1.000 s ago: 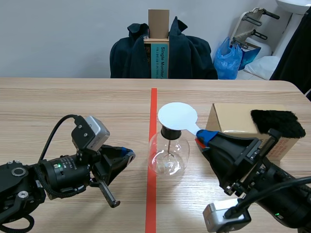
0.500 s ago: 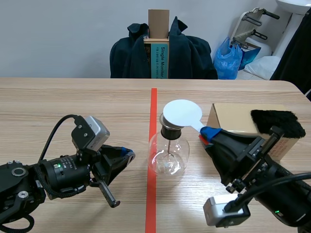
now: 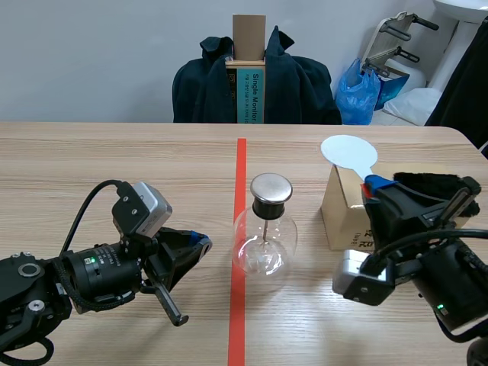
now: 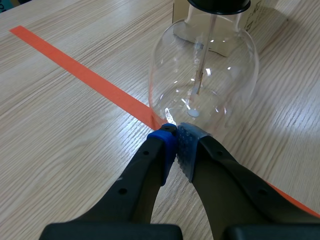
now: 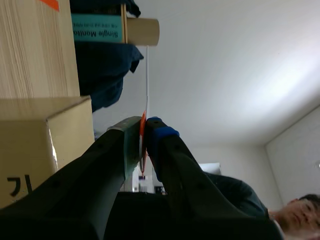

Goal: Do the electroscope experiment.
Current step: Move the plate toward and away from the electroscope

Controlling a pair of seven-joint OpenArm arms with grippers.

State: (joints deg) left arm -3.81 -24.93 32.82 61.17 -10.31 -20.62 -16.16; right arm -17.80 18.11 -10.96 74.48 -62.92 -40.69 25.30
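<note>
Wooden table (image 3: 114, 160), electroscope (image 3: 264, 244) mid-table by the red tape (image 3: 238, 305). Left gripper (image 4: 176, 135), jaws pressed together on nothing, idles a little left of it, not touching. Right gripper (image 3: 371, 185) pinches the white disc (image 3: 348, 151), held over the cardboard box (image 3: 343, 210), off the cap (image 3: 271, 187).

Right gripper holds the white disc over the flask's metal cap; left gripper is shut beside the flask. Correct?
No: the scene view shows the right gripper holding the white disc raised by the cardboard box, away from the metal cap. The left gripper is shut beside the flask.
</note>
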